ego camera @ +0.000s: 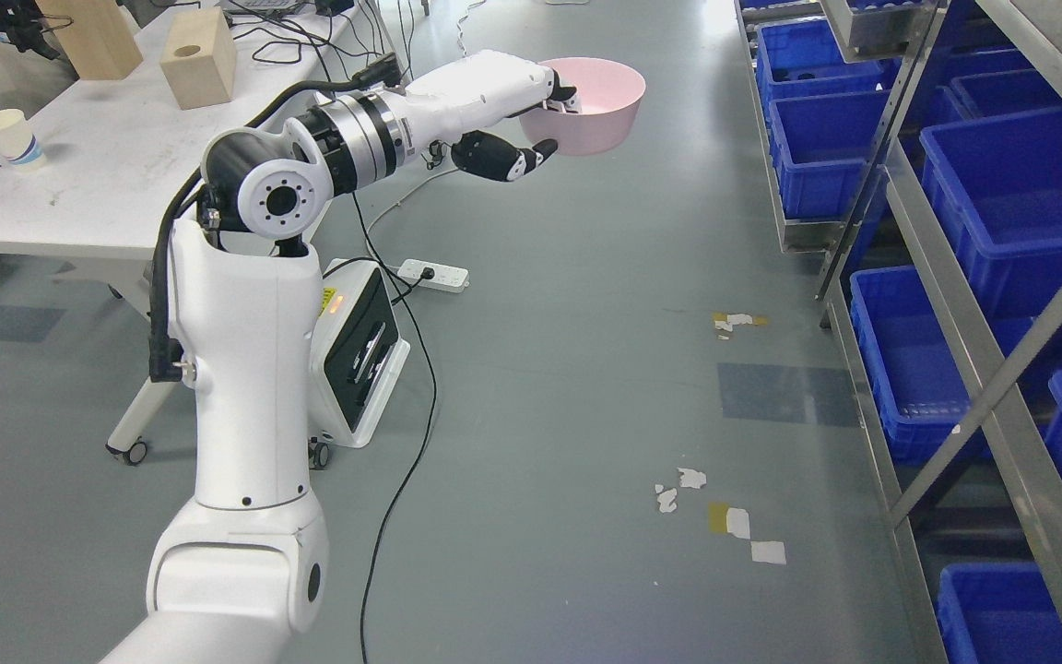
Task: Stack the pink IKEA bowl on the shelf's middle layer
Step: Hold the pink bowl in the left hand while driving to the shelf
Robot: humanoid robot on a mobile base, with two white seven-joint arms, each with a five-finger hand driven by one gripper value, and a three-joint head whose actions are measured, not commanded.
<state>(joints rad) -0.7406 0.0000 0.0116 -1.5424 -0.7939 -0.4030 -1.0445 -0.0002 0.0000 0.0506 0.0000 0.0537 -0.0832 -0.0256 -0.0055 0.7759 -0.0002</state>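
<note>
Head view. The left arm (254,369) rises from the lower left edge, bends at the elbow and reaches up and right. The left hand (517,115) grips the bowl (591,103) at its near-left rim: upper fingers (563,94) hook over the rim into the bowl, and the thumb (508,157) presses below against the outer wall. The fingers are clamped on the bowl. The bowl is pink, upright and held in the air above the floor (586,369), well apart from the shelf (955,304).

Open room: a wide strip of bare grey floor lies between the bowl and the shelf. The shelf's slanted metal uprights and rail edges face this strip. Blue bins (1020,194) fill the shelf levels. Left of the bowl stands a white table (107,175); its near edge runs behind the elbow. On the table are a paper cup (10,138) and two wooden blocks (199,57). Below the arm, a white unit (360,355) on casters sits on the floor, with a power strip (430,274) and a black cable (411,461) just beside it. Tape scraps (725,516) lie on the floor between the arm and the shelf.

Hidden or cut off: the shelf runs out of the picture at the right and top, so its layers cannot be counted with certainty. The hand covers part of the bowl's near-left rim. The table's far left end is cut off.
</note>
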